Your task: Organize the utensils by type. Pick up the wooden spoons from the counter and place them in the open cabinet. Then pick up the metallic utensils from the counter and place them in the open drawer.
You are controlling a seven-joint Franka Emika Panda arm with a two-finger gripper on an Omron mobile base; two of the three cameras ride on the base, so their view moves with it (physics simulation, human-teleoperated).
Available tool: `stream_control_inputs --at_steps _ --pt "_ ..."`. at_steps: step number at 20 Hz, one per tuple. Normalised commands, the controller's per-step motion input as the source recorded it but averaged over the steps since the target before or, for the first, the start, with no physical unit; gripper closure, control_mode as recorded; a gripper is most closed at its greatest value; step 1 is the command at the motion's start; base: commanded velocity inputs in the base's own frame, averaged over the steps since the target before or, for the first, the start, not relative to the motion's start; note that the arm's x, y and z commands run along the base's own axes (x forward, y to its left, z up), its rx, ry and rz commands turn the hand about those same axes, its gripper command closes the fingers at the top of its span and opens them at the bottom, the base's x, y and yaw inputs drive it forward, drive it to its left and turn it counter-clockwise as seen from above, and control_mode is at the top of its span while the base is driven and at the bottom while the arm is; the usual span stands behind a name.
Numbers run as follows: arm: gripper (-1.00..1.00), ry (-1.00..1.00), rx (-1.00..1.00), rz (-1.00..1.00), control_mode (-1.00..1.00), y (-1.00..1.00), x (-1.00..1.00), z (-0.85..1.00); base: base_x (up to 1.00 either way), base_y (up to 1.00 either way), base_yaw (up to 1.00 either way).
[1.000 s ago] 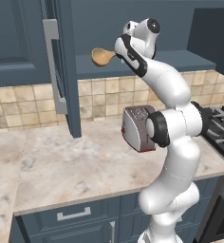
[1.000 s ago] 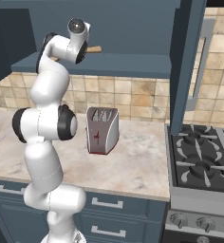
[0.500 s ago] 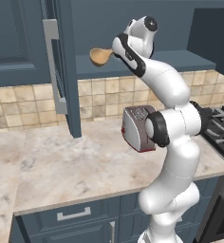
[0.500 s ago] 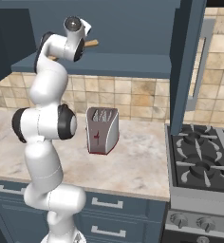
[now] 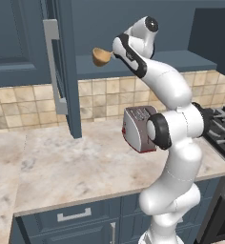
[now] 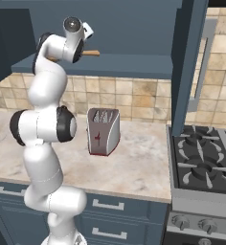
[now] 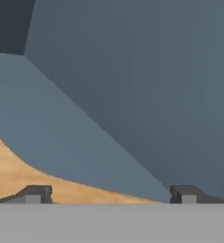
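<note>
The wooden spoon (image 5: 101,56) lies on the shelf of the open cabinet (image 5: 181,59), its oval bowl sticking out to the left of my hand. From the right, its handle (image 6: 91,53) pokes out past the hand. My gripper (image 7: 109,194) is open, raised up into the cabinet over the spoon. In the hand view the fingertips (image 7: 35,193) stand wide apart, with the spoon's tan wood (image 7: 19,175) low between them against the blue cabinet wall. I cannot tell whether the fingers touch it. The metallic utensils and the open drawer are out of view.
A grey and red toaster (image 5: 139,128) stands on the beige counter (image 5: 76,167) just below my arm. The open cabinet door (image 5: 62,71) with its silver handle hangs left of the spoon. A gas stove (image 6: 201,158) sits at the right.
The hand has shifted only slightly at the cabinet shelf. The spoon has tipped over and shifted slightly, and the fingers have opened wide.
</note>
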Motion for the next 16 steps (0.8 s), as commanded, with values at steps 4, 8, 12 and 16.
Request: stream_control_inputs --at_steps 4,8,12,16 --pt "-1.00 0.00 0.25 -0.08 -1.00 0.00 -0.23 0.00 0.00 0.00 0.00" --pt "-1.00 0.00 0.22 -0.07 -1.00 -0.01 -0.44 0.00 0.00 0.00 0.00" --pt "-1.00 -0.01 0.13 -0.09 -1.00 -0.03 -0.63 -0.06 0.00 0.00 0.00" --pt "-1.00 -0.08 0.09 -0.10 -1.00 -0.03 -0.78 -0.01 0.00 0.00 0.00"
